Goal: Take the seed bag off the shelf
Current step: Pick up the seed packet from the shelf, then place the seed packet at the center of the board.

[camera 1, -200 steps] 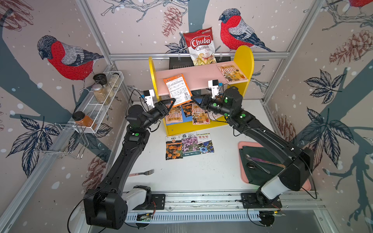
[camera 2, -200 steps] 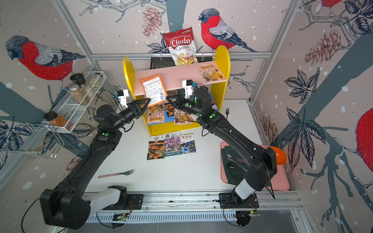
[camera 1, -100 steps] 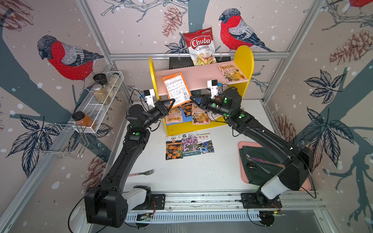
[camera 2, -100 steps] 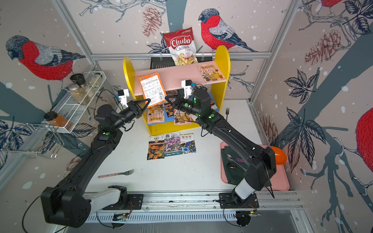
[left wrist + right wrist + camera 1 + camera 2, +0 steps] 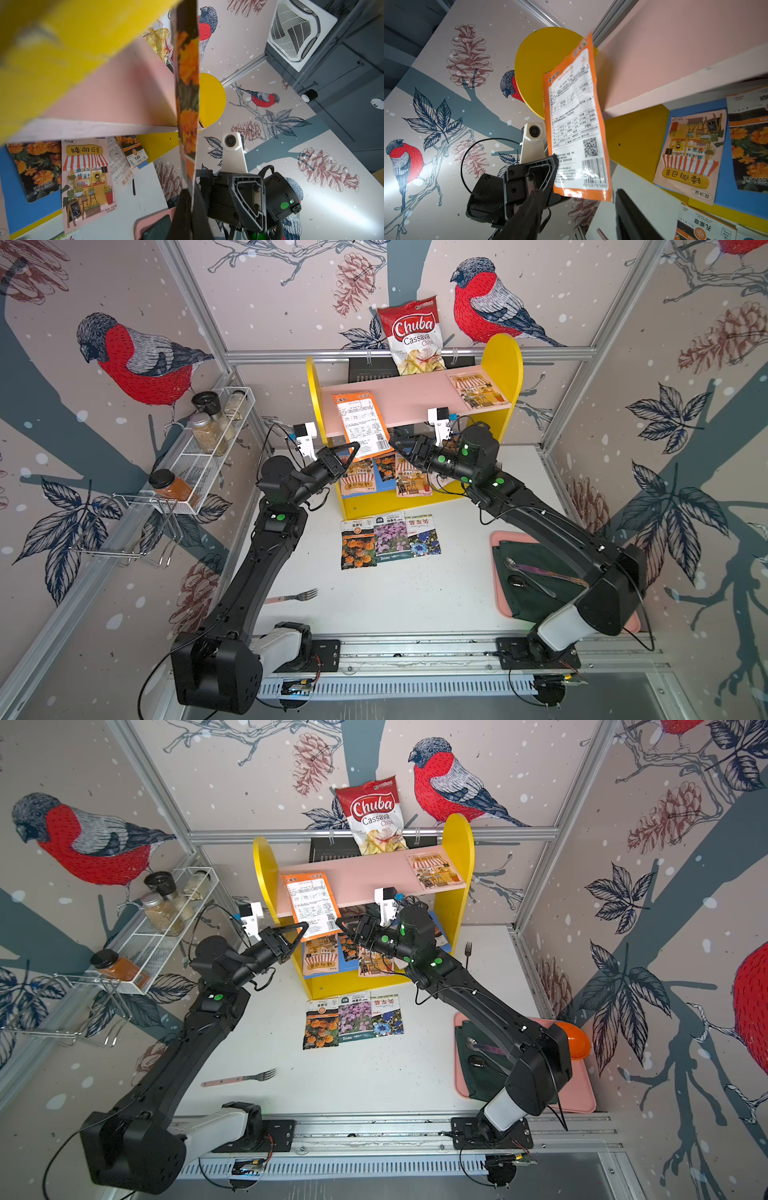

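Seed bag is held up in the air in front of the pink board of the shelf. The whole bag stands upright, clear of the board. L gripper is clamped on the bag's lower edge. The left wrist view shows the bag edge-on, pinched betw. the fingers. R gripper has its jaws wide apart w/ nothing in them, just beside the bag's other lower corner.

Risks, as I judge them:
- The grip is one-sided and near a corner, and the bag is thin and slick, so it could pivot or slip out on the pull. That is likelier if the top bumps the board edge.
- If it drops, it prob. lands among the packets on the lower tier, i.e. not off the shelf.
- R gripper's open fingers sit very near the bag, so a sideways pull could snag on them.
- L arm works close to the yellow side panel, and a wide swing could bump it and shift the shelf.
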Controlling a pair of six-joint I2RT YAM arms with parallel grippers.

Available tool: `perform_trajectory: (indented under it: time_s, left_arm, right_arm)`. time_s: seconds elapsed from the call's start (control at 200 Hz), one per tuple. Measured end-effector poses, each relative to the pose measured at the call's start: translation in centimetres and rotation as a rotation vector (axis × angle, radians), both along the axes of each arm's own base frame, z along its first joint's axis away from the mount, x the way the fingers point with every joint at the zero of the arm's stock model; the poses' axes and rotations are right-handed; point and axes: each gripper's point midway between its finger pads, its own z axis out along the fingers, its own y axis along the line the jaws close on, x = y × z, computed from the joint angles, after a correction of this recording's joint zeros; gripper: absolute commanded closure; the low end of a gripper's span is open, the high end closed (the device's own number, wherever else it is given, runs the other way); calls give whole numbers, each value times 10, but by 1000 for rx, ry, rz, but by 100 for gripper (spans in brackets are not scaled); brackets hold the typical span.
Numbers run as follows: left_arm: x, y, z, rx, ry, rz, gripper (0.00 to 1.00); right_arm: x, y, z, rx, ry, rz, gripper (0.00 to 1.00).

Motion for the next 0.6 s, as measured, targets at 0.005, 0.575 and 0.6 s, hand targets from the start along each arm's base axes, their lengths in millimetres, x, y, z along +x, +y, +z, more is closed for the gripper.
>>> perform_trajectory:
  time_s: [0.005,0.575,0.6]
  left_arm:
    - [0,0,0,0,-1,0,100]
    - [-50,-2,17,57,-72,-43,100]
    - [-53,-3,16,58,-72,-49,100]
  right_arm:
    - [0,0,0,0,0,0,21]
    - [-42,-54,-4,-99,-113,-60,0]
    - [-45,-58,-5,-110,-118,-69,0]
